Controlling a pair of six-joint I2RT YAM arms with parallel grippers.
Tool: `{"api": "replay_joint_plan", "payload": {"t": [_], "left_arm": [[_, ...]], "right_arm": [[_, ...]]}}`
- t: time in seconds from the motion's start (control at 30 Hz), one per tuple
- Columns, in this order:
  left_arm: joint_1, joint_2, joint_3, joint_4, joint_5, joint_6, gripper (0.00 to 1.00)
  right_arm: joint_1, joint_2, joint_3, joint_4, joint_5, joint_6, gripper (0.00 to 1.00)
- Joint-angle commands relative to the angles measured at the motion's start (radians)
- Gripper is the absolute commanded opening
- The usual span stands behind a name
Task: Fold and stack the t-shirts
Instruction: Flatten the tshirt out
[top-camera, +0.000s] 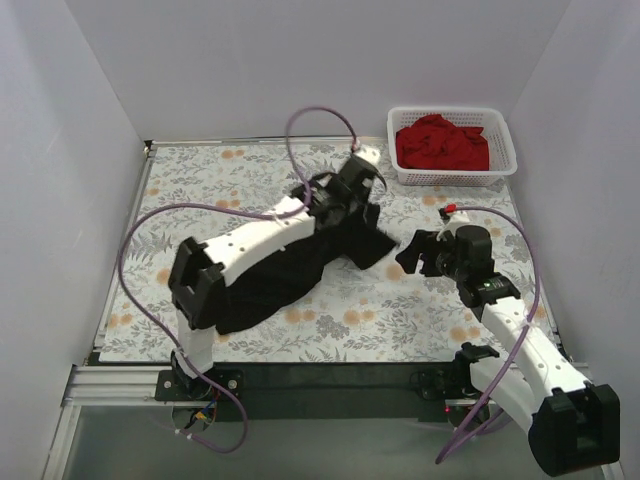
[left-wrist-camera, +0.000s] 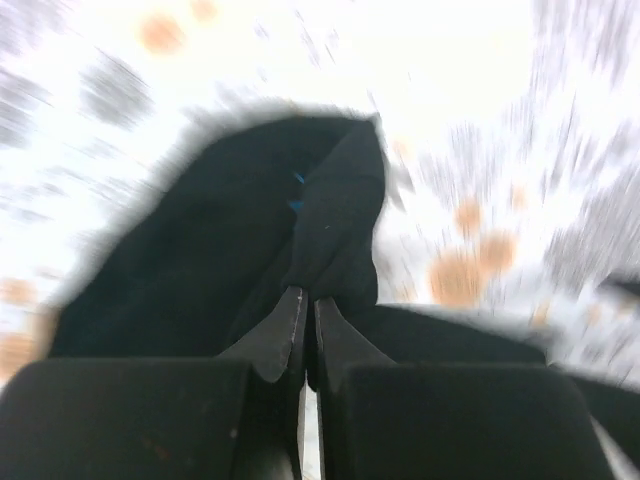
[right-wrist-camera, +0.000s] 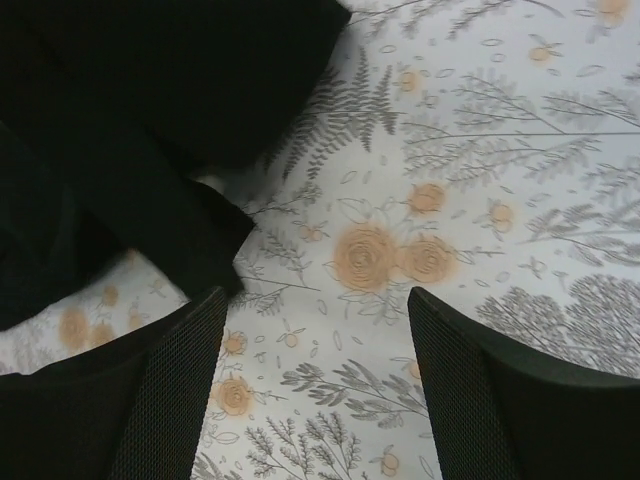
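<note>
White arms (top-camera: 262, 235), black joints (top-camera: 195, 285), looping purple cables (top-camera: 320, 109).

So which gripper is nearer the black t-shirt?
Left. The left gripper is shut on the black t-shirt; the right gripper is open just beside its edge.

White plastic lattice basket (top-camera: 452, 178) at the far right corner, floral-printed table cover (top-camera: 220, 175), plain white walls (top-camera: 200, 60) around

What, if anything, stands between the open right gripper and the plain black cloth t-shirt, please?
Nothing visible does. The right gripper hangs open over the floral table cover, and a flap of the plain black cloth t-shirt lies right beside one finger. The left gripper pinches the shirt farther off, out of the way.
</note>
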Motion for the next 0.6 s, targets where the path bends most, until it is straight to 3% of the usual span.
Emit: {"api": "replay_joint_plan", "payload": {"t": [0.0,0.17,0.43,0.57], "left_arm": [[0.133,-0.228,0.116,-0.047,-0.073,0.043,0.00],[0.383,-0.298,0.112,-0.071,-0.040,0.030,0.00],[0.450,-0.390,0.012,-0.033,0.007,0.021,0.00],[0.462,-0.410,-0.020,-0.021,0.010,0.021,0.00]], "right_arm": [[0.064,0.074,0.034,0.147,-0.167,-0.006,0.67],[0.243,0.249,0.098,0.277,-0.153,0.028,0.67],[0.386,0.608,0.219,0.476,-0.219,0.118,0.66],[0.449,0.766,0.320,0.524,-0.239,0.164,0.60]]}}
